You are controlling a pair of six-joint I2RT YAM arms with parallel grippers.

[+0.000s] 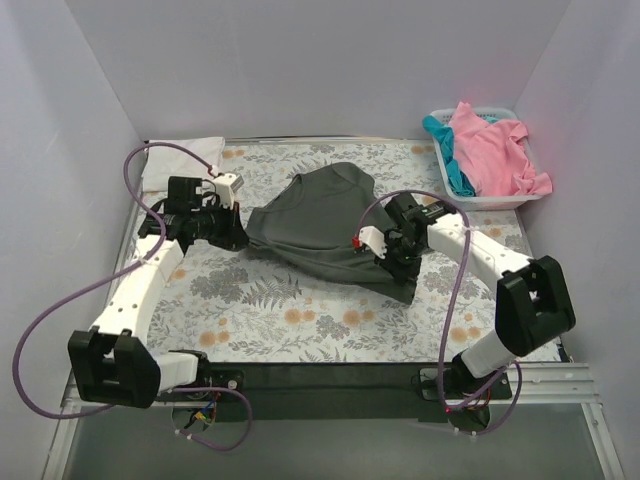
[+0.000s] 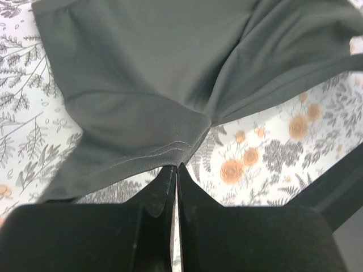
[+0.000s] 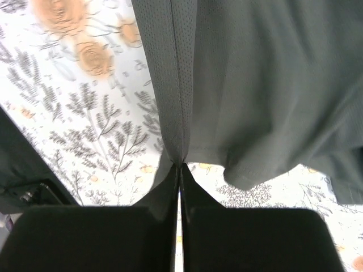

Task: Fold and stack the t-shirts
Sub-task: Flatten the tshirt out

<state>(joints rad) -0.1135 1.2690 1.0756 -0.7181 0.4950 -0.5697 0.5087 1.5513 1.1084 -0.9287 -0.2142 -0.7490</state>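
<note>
Even bright light; soft shadows; mostly sharp.

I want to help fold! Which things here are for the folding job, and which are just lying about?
For the job:
grey t-shirt, pinched by the left claw and right claw
pink t-shirt and teal t-shirt, in the white basket
white folded cloth, far-left corner

Just lying about:
white basket
floral table cloth
</note>
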